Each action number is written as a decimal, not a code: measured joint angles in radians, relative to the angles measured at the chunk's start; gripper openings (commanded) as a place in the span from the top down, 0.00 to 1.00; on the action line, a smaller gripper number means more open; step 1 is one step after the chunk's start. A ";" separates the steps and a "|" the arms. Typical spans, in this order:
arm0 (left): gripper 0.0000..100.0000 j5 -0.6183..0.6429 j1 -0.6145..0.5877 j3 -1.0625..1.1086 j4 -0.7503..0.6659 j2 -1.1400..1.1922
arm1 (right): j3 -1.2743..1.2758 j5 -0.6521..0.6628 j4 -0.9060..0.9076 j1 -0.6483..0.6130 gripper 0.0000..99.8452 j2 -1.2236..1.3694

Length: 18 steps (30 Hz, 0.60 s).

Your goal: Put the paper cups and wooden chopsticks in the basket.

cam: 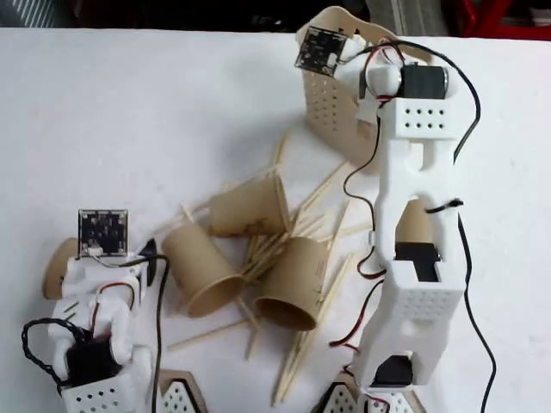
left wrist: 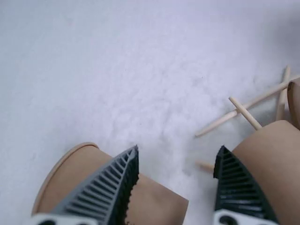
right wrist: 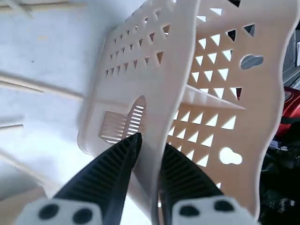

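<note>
The basket (cam: 331,116), light stiff plastic at one o'clock, is pinched by its perforated wall in the right gripper (right wrist: 150,140), jaws nearly shut. The paper cups (cam: 293,284), light and likely crushable, lie on their sides at centre and are best taken at the rim. One of them lies at eight o'clock under the left gripper (left wrist: 178,154), jaws wide and empty, while thin wooden chopsticks (cam: 263,254) tangle among them, flat and hard to pinch.

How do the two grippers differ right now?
The left gripper is open, by a paper cup lying on its side; the right gripper is shut on the basket wall. The left sits near its base; the right is extended far out. Both have black ribbed fingers.
</note>
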 measured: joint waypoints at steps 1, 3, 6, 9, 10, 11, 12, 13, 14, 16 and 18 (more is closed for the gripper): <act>0.74 0.000 0.000 0.000 0.000 0.000 | 0.000 0.006 0.000 0.000 0.98 0.005; 0.74 0.000 0.000 0.000 0.000 0.000 | 0.000 0.012 -0.002 0.000 0.98 0.025; 0.74 0.000 0.000 0.000 0.000 0.000 | 0.000 0.015 -0.002 0.014 0.93 0.068; 0.74 0.000 0.000 0.000 0.000 0.000 | 0.000 0.012 -0.006 0.029 0.81 0.092; 0.74 0.000 0.000 0.000 0.000 0.000 | 0.000 -0.008 -0.006 0.037 0.77 0.098; 0.74 0.000 0.000 0.000 0.000 0.000 | -0.002 -0.043 -0.006 0.044 0.73 0.098; 0.74 0.000 0.000 0.000 0.000 0.000 | -0.011 -0.080 -0.005 0.054 0.71 0.098; 0.74 0.000 0.000 0.000 0.000 0.000 | -0.028 -0.117 0.002 0.061 0.69 0.098; 0.74 0.000 0.000 0.000 0.000 0.000 | -0.046 -0.149 0.012 0.066 0.69 0.094; 0.74 0.000 0.000 0.000 0.000 0.000 | -0.086 -0.187 0.041 0.074 0.69 0.074; 0.74 0.000 0.000 0.000 0.000 0.000 | -0.120 -0.204 0.095 0.077 0.69 0.046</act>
